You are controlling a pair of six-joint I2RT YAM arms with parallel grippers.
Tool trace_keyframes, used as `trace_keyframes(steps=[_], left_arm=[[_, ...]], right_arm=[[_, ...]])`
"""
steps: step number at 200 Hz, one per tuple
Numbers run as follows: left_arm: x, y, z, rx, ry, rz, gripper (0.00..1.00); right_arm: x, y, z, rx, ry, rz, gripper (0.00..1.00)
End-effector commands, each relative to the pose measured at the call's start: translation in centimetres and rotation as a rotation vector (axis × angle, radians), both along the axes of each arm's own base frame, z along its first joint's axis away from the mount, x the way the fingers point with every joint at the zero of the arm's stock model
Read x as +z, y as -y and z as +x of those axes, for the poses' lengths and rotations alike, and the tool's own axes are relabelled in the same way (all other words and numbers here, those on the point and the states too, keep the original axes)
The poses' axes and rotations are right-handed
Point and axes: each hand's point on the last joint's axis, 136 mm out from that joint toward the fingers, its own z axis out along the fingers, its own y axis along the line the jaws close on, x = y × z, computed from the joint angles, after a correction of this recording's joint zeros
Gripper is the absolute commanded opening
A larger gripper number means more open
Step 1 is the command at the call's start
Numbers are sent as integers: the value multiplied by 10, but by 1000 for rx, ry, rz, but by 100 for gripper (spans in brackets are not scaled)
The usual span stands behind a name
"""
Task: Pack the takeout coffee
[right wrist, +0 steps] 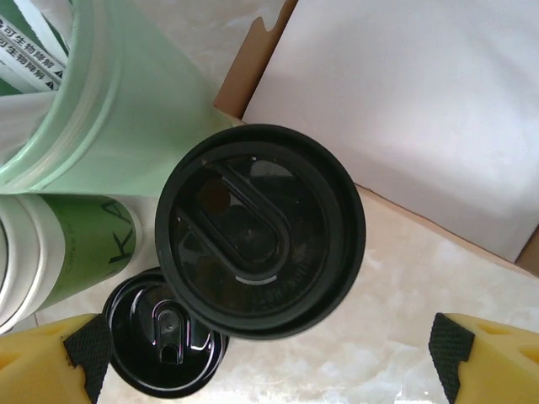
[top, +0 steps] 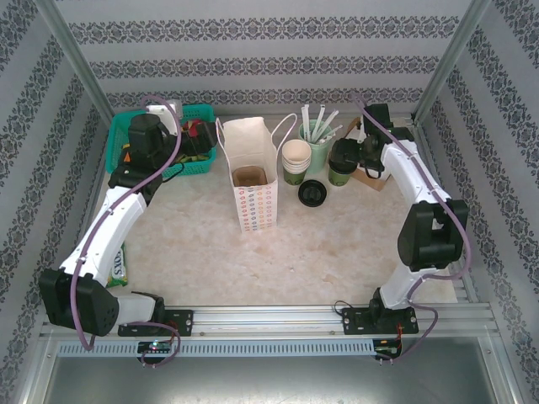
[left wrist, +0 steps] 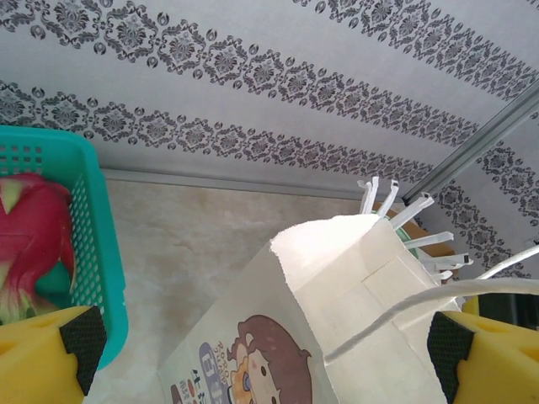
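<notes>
Right wrist view is looking straight down on the takeout coffee (right wrist: pixel 261 231), which is standing upright on the counter (right wrist: pixel 421 303) with its black lid on. It is sitting just beside the pale green tumbler (right wrist: pixel 109 109) of wrapped straws and a brown box (right wrist: pixel 253 67) with a white sheet over it. The right gripper (right wrist: pixel 268 353) is hovering above the cup with its fingers spread fully wide and holding nothing, so reaching for the cup is, by my reading, the step in hand. The next move is calling for a descent, a straddle of the cup below the lid and a gentle close, then a carry left to the open paper bag (top: pixel 253 181) in the middle of the counter. A loose black lid (right wrist: pixel 164 345) is lying close by and could get bumped. The left gripper (left wrist: pixel 268 345) is gaping empty too, hanging between the teal basket (left wrist: pixel 93 244) and the bag. Letters "KA" are showing on a green cup (right wrist: pixel 93 244), the straw wrappers are carrying Chinese print, and the bag is bearing a cartoon face.
</notes>
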Motion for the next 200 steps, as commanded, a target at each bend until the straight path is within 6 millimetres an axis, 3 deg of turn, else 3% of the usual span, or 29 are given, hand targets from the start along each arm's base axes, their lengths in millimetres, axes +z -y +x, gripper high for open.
trace_keyframes(steps=[1,77,200], left_arm=[[15,-8,-6,19,37,25,100],[10,-11,-6,34,21,40,100],[7,-12,-6,35,11,52,100]], right_arm=[[-5,-1,7,37,-13,-35,98],[-29,-18,16,138,-64,19,98],[-51,-17,27,152,-108,-1,98]])
